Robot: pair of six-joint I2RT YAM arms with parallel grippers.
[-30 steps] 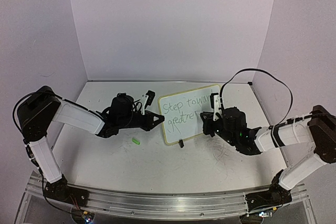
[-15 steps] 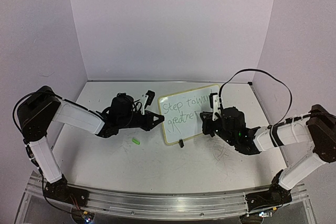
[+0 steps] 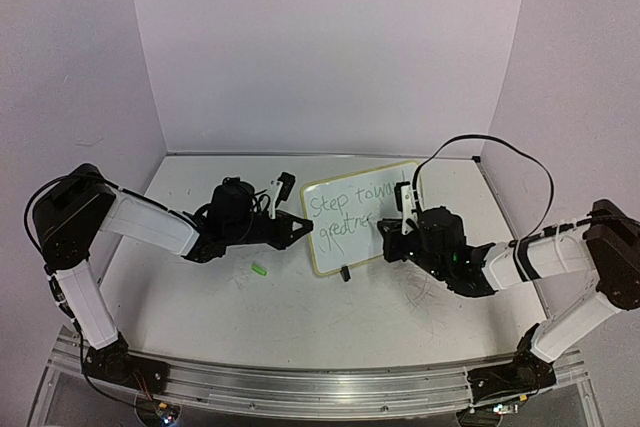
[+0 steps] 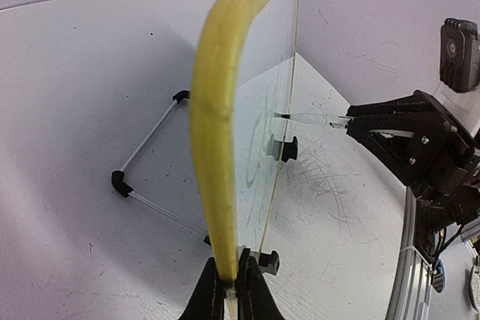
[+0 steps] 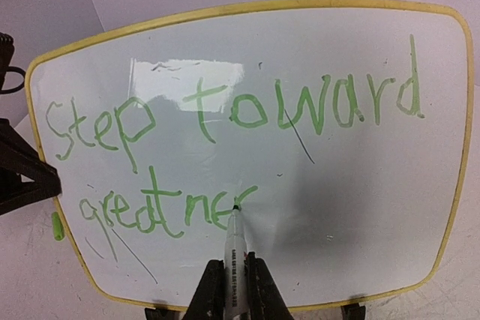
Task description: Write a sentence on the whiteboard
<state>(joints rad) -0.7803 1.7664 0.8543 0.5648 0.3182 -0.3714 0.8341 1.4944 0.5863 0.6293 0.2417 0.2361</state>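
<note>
The right arm has crept a touch leftward along the board since a second ago, and the left arm holds its post. Starting at the left, the left jaws are pinched tight on the left edge of the whiteboard (image 4: pixel 210 110), bracing it upright on its thin silvery wire stand (image 4: pixel 146 148). A small green cap (image 3: pixel 259 269) lies near them on the scuffed white desk (image 3: pixel 300 327). The board stands mid-desk between the arms: a glossy white panel with rounded corners and a soft-looking pale yellow rim. The sentence (image 5: pixel 225 110) runs in green, "Step toward" above, "greatne" plus a fresh stroke below. The right jaws are clamped on a slim clear marker (image 5: pixel 235 252), its tip touching the board. To finish well, I'd say use light, even pressure and short strokes, follow the slant, and save room for the last letters and full stop.
</note>
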